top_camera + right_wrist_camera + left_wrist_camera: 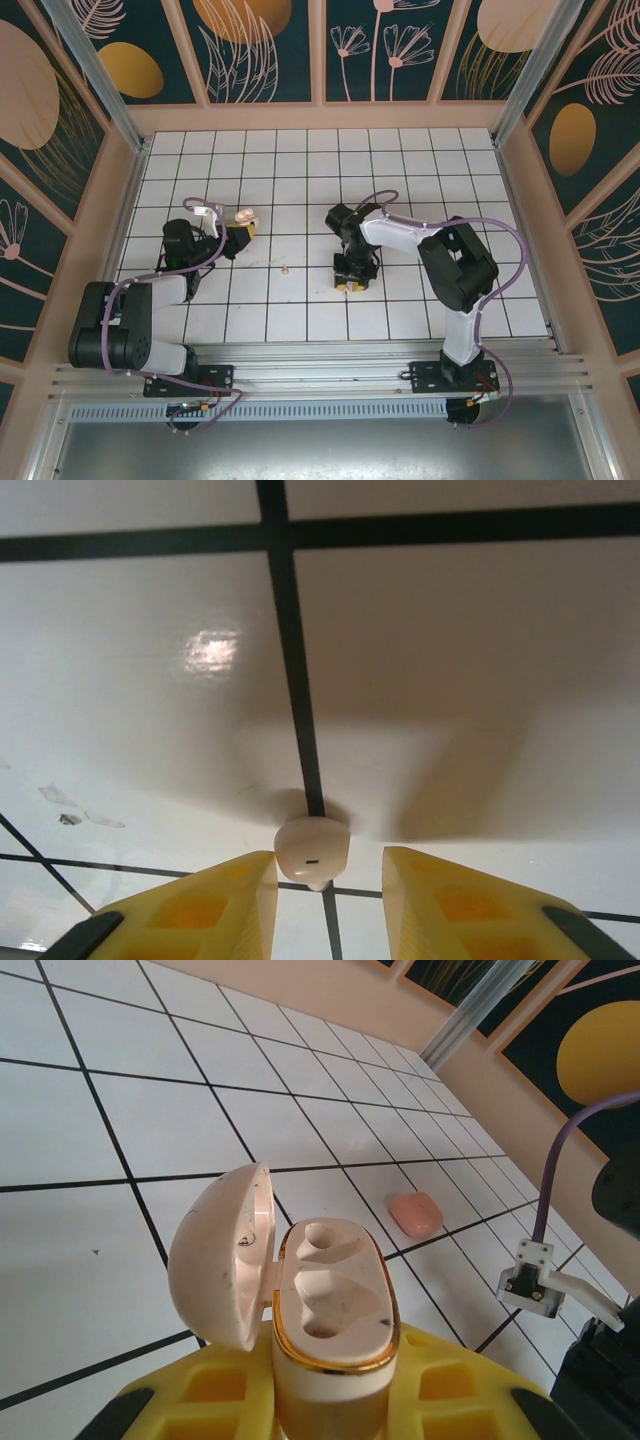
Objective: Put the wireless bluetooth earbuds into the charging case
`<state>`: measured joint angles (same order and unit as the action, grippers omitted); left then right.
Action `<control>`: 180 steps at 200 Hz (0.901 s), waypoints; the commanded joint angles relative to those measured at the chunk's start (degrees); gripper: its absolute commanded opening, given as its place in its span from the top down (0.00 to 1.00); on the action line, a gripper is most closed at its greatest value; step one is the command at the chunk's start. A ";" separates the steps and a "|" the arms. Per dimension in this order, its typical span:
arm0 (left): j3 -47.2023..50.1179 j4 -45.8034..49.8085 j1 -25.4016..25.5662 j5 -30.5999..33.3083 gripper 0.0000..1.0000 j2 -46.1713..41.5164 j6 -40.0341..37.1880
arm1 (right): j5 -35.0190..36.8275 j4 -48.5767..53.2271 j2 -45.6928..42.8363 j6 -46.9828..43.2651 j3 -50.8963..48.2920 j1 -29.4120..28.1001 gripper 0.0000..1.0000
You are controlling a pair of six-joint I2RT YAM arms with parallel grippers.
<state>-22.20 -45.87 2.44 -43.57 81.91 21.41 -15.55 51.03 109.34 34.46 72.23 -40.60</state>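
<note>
1. Over the white tiled table (300, 160), seen from above, my left gripper (240, 230) holds the cream-beige plastic charging case (244, 215) on its own side, ready to receive; my right gripper (350, 286) points straight down at the tiles near the middle; a tiny cream speck (285, 268) lies between the arms, probably another bud.
2. At my left wrist, the yellow fingers (200, 1400) are clamped on the case's base, keeping it upright; its domed lid (225, 1260) is swung open so both moulded pockets face up; both are empty; a coral-pink rounded plastic piece (416, 1214) lies well apart on the tiles.
3. At my right wrist, the fingers stand apart either side of a cream-beige stemmed plastic earbud (312, 848) lying on a black grout line; neither touches it; closing should pinch it for carrying.
</note>
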 commanded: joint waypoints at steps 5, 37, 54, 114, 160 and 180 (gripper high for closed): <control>-0.53 -2.59 0.31 -1.78 0.86 -0.52 -1.46 | -0.34 -0.78 0.67 -0.36 -0.77 0.96 0.69; -0.83 -2.05 0.38 -2.02 0.85 -0.78 -1.88 | -1.57 -1.34 1.17 -0.14 -0.77 1.05 0.70; -1.08 -1.26 0.38 -1.87 0.85 -0.94 -2.27 | -2.59 -1.32 1.14 0.40 -0.95 0.96 0.69; -1.17 -0.27 0.36 -1.52 0.85 -2.01 -2.86 | -3.25 -1.81 -0.17 2.90 -2.08 0.48 0.67; -1.04 -0.44 0.38 -1.69 0.85 -2.07 -2.69 | -3.08 -4.77 0.39 3.14 0.76 0.17 0.67; -0.88 -0.11 0.38 -1.54 0.85 -2.36 -2.95 | -2.67 -5.34 0.32 3.33 1.81 0.08 0.67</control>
<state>-22.20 -45.91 2.59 -43.75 80.93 19.79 -18.35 47.37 109.67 36.62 71.75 -39.97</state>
